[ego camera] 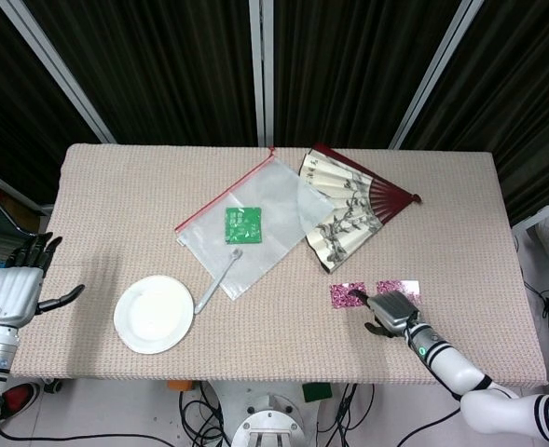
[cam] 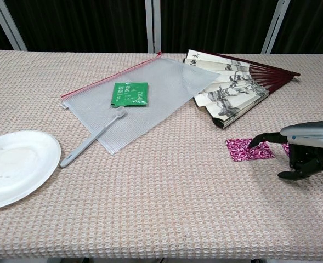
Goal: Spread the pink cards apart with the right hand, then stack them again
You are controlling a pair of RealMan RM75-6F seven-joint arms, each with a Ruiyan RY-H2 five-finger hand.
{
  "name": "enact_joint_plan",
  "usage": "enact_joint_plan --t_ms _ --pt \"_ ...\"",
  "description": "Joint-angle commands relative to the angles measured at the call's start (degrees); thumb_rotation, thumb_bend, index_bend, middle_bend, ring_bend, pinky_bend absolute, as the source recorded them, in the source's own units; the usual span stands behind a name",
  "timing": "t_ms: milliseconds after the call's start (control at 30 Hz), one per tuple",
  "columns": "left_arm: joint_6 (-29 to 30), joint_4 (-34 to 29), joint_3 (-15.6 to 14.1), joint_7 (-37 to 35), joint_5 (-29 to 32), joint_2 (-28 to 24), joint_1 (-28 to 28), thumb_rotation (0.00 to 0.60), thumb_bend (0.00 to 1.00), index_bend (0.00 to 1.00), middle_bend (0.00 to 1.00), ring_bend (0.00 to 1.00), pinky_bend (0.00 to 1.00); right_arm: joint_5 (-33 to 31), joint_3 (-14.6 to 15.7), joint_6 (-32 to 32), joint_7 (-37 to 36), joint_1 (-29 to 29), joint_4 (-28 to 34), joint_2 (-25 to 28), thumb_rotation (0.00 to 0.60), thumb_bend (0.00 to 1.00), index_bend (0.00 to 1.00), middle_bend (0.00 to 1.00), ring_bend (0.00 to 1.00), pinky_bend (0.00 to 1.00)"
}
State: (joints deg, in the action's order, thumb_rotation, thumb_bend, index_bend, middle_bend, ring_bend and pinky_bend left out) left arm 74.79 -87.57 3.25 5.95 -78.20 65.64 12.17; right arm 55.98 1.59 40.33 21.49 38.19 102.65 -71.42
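Two pink patterned cards lie apart near the table's front right. The left card has an outstretched finger of my right hand pressing on its right part; the other fingers curl in and hold nothing. The second card lies just right of it, behind the hand, and in the chest view only a sliver shows. My left hand hovers off the table's left edge, fingers spread and empty; the chest view does not show it.
A half-open paper fan lies just behind the cards. A clear zip bag with a green packet sits mid-table, with a grey toothbrush overlapping its corner. A white plate is at the front left.
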Motion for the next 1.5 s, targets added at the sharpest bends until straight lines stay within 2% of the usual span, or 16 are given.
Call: enact_joint_plan --t_ms 33,200,433,667,967,1267,1500 --pt "-0.1 0.1 0.0 -0.3 0.0 -0.1 0.0 0.000 0.05 0.00 0.00 0.00 0.15 -0.6 0.0 0.1 0.4 0.7 0.4 -0.5 0.600 1.00 0.14 1.00 0.97 0.87" --pt "0.1 0.2 0.0 -0.7 -0.1 -0.2 -0.2 0.000 0.05 0.00 0.00 0.00 0.15 0.2 0.4 2.8 0.5 0.5 2.2 0.5 0.600 1.00 0.14 1.00 0.97 0.87" --pt "0.5 0.2 0.0 -1.1 -0.3 -0.5 -0.5 0.000 0.05 0.00 0.00 0.00 0.15 2.8 2.8 9.0 -1.2 -3.8 4.7 7.0 0.600 1.00 0.13 1.00 0.97 0.87" --pt "0.1 0.1 -0.4 -0.4 -0.8 0.1 -0.2 0.000 0.05 0.00 0.00 0.00 0.15 0.7 3.7 5.6 -6.4 -5.2 -0.4 8.0 0.600 1.00 0.13 1.00 0.97 0.87" --pt "-0.3 -1.2 -0.2 1.3 -0.4 -0.2 0.1 0.000 0.05 0.00 0.00 0.00 0.15 -0.1 4.0 2.0 -8.3 -4.8 -3.4 7.6 0.600 1.00 0.13 1.00 0.97 0.87" --pt "-0.8 -1.4 -0.3 1.6 -0.4 0.0 0.3 0.000 0.05 0.00 0.00 0.00 0.15 0.8 5.5 0.2 -7.4 -4.3 -0.5 10.0 0.600 1.00 0.22 1.00 0.97 0.87" --pt "-0.4 -1.5 -0.6 1.6 -1.1 0.1 0.2 0.000 0.05 0.00 0.00 0.00 0.15 2.9 6.8 1.4 -6.5 -5.0 3.5 12.1 0.600 1.00 0.24 1.00 0.97 0.87"
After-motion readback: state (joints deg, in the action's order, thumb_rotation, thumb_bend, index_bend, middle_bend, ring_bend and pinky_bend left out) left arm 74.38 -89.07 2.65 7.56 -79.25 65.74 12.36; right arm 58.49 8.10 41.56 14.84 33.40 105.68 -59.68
